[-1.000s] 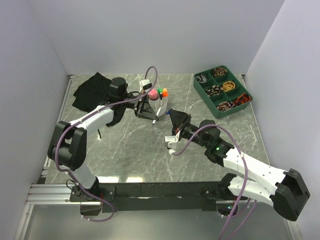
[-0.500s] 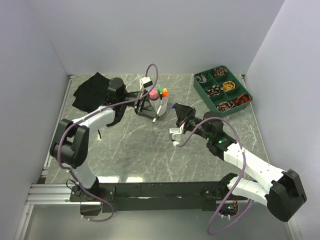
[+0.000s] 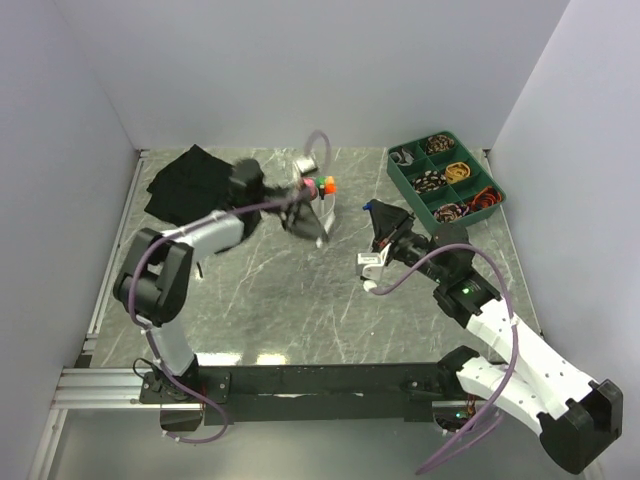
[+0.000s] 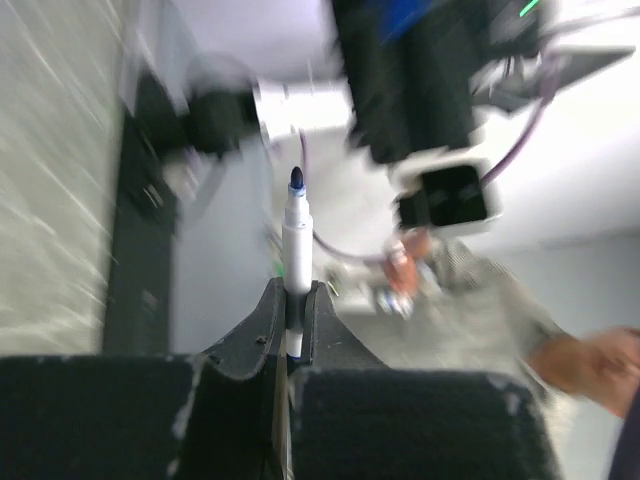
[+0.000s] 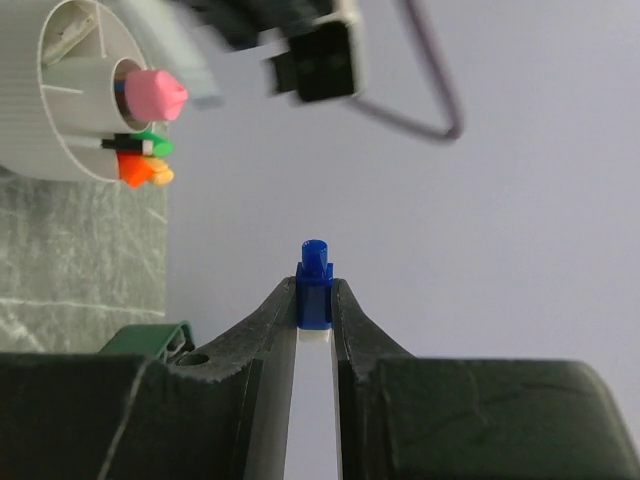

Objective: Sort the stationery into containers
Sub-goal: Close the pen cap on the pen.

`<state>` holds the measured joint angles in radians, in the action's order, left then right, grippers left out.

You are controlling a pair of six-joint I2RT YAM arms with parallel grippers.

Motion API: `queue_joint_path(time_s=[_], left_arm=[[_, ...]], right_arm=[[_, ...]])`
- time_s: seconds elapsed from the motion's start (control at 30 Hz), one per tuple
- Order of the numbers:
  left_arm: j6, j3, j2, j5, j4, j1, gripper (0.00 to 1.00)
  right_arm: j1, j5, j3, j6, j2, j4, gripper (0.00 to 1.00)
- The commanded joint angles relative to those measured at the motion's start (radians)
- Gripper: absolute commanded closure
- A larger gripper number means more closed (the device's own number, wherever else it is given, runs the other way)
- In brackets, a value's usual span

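The round white container (image 3: pixel 322 203) stands at the middle back and holds a pink-capped bottle (image 3: pixel 308 184), a green highlighter (image 3: pixel 320 183) and an orange highlighter (image 3: pixel 330 186). It also shows in the right wrist view (image 5: pixel 85 110) with the pink cap (image 5: pixel 155 93). My left gripper (image 3: pixel 308 222) is at the container's near left side, shut on a thin white pen (image 4: pixel 296 245) with a dark blue tip. My right gripper (image 3: pixel 381 214) is raised to the container's right, shut on a small blue cap piece (image 5: pixel 315 285). The black fabric bag (image 3: pixel 188 180) lies at the back left.
A green divided tray (image 3: pixel 447 185) with small coiled items sits at the back right. White walls close the table on three sides. A metal rail (image 3: pixel 110 260) runs along the left edge.
My right gripper has moved right and towards the back with the blue piece, away from the left gripper. My left gripper has shifted right, closer against the white container, still holding the pen.
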<state>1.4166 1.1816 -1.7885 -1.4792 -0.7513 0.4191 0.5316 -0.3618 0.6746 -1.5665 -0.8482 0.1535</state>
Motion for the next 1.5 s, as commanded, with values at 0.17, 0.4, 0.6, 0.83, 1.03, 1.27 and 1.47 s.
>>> queue_joint_path(time_s=[0.17, 0.4, 0.6, 0.83, 1.03, 1.27, 1.47], left_arm=[[0.082, -0.072, 0.041, -0.224, -0.203, 0.165, 0.99], [0.079, -0.120, 0.086, -0.222, -0.195, 0.178, 0.99], [0.100, -0.138, 0.095, -0.220, -0.233, 0.182, 0.99], [0.116, -0.155, 0.104, -0.220, -0.261, 0.182, 0.99], [0.123, -0.149, 0.095, -0.220, -0.283, 0.181, 0.99], [0.128, -0.152, 0.093, -0.220, -0.290, 0.181, 0.99], [0.128, -0.154, 0.089, -0.220, -0.292, 0.181, 0.99]], right_arm=[[-0.093, -0.166, 0.062, -0.128, -0.055, -0.011, 1.00], [-0.212, -0.374, 0.135, -0.299, -0.110, -0.146, 1.00], [-0.228, -0.547, 0.223, -0.424, -0.115, -0.416, 1.00], [-0.226, -0.631, 0.286, -0.546, -0.126, -0.664, 1.00], [-0.209, -0.631, 0.298, -0.558, -0.123, -0.698, 1.00], [-0.174, -0.614, 0.307, -0.533, -0.133, -0.683, 1.00], [-0.157, -0.612, 0.319, -0.504, -0.157, -0.631, 1.00]])
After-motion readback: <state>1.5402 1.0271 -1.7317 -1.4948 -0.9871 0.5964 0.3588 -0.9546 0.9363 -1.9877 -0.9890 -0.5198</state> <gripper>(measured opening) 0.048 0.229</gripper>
